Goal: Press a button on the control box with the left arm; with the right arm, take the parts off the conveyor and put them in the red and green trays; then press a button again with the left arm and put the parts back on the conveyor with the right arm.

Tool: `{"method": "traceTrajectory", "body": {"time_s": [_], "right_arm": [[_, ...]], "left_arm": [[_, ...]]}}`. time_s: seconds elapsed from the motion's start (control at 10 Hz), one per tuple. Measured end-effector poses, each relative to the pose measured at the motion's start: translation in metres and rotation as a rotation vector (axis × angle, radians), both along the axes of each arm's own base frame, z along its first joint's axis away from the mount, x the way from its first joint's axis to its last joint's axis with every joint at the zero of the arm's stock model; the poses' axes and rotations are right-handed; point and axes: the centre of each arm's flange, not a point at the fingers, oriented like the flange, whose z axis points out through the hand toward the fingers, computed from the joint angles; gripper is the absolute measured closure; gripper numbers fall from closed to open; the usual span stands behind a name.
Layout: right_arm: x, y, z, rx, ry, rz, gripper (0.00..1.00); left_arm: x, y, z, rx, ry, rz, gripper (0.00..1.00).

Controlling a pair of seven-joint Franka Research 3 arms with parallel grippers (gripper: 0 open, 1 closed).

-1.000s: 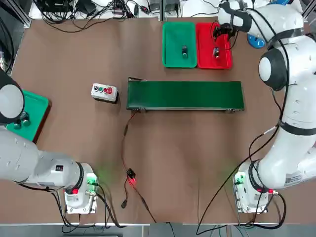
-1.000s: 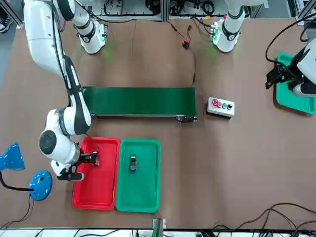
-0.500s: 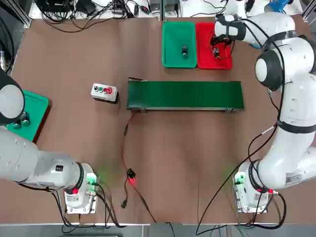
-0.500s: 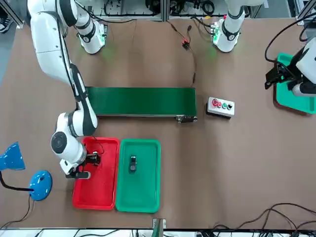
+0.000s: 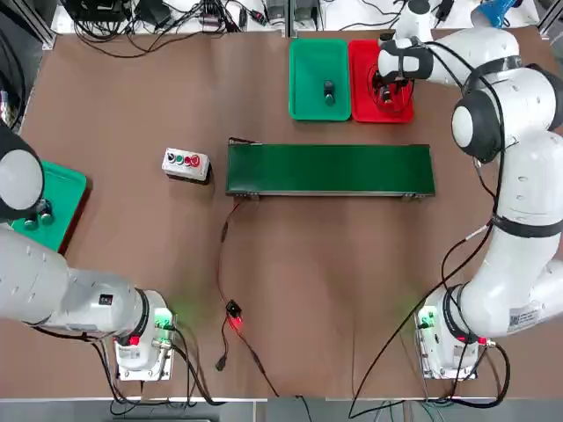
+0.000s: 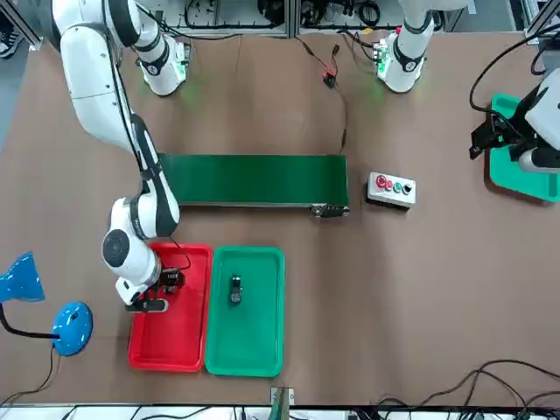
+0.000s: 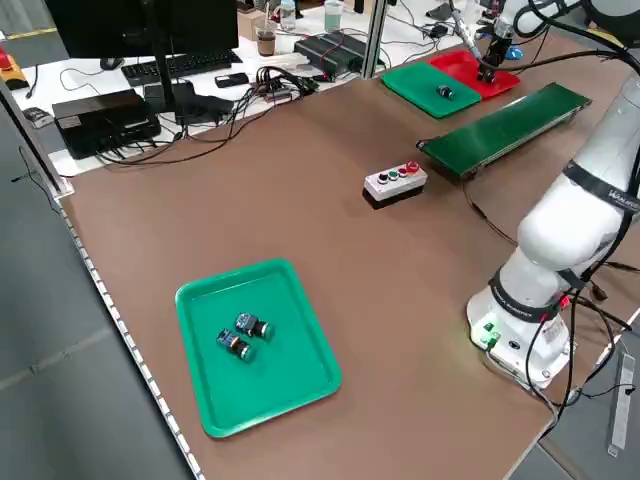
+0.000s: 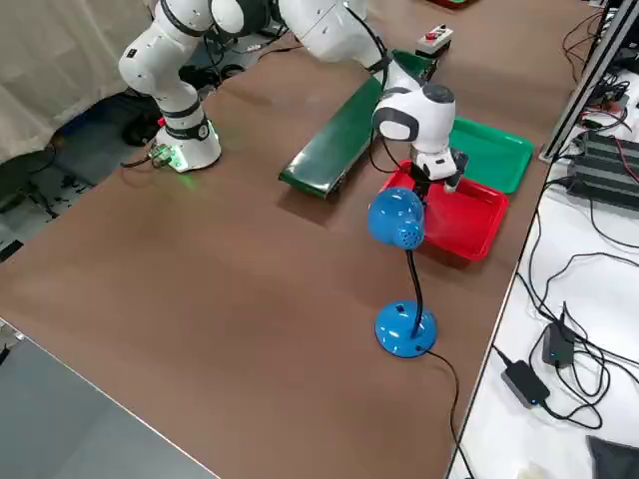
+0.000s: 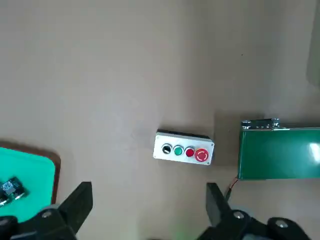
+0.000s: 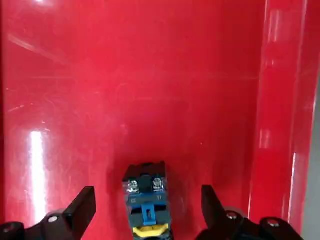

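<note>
My right gripper (image 10: 145,215) spread wide around the part (image 10: 146,202) in the red tray (image 10: 150,75), its cap cut off, left gripper (image 9: 147,210) released, control box (image 9: 183,148) at twelve o'clock.

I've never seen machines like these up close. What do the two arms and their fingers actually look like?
Both the left arm and the right arm are white-grey, built of thick rounded links with dark joint bands. Green lights glow at their bases, where black cables trail. Each ends in small black fingers.
</note>
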Motion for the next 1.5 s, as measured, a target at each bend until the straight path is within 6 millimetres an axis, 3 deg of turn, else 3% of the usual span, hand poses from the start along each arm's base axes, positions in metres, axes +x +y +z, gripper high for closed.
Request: {"method": "traceTrajectory", "body": {"time_s": [0.1, 0.3, 0.4, 0.5, 0.8, 1.0, 1.2, 1.3, 1.5], "right_arm": [[0.000, 0.000, -0.001, 0.000, 0.000, 0.000, 0.15], [0.000, 0.000, -0.001, 0.000, 0.000, 0.000, 0.49], [0.000, 0.000, -0.001, 0.000, 0.000, 0.000, 0.56], [0.000, 0.000, -0.001, 0.000, 0.000, 0.000, 0.64], [-0.002, 0.003, 0.010, -0.006, 0.059, 0.002, 0.66], [0.000, 0.005, 0.050, -0.002, 0.079, 0.003, 0.66], [-0.008, 0.004, 0.114, 0.004, 0.112, 0.003, 0.66], [-0.020, 0.002, 0.144, 0.010, 0.121, 0.003, 0.66], [-0.059, -0.007, 0.174, 0.019, 0.143, 0.020, 0.66]], "left_arm": [[0.000, 0.000, 0.000, 0.000, 0.000, 0.001, 0.00], [0.000, 0.000, 0.000, 0.000, -0.001, -0.001, 0.00], [0.000, -0.001, 0.000, 0.000, -0.001, -0.001, 0.00], [0.000, 0.000, 0.001, 0.000, -0.001, -0.001, 0.00], [0.000, 0.000, 0.001, 0.000, -0.002, -0.001, 0.00], [0.000, 0.000, 0.002, 0.000, -0.003, -0.001, 0.00], [0.000, 0.000, 0.002, 0.000, -0.004, 0.000, 0.00], [0.000, 0.000, 0.002, 0.000, -0.005, -0.001, 0.00], [0.000, 0.000, 0.003, 0.000, -0.006, -0.001, 0.00]]}}
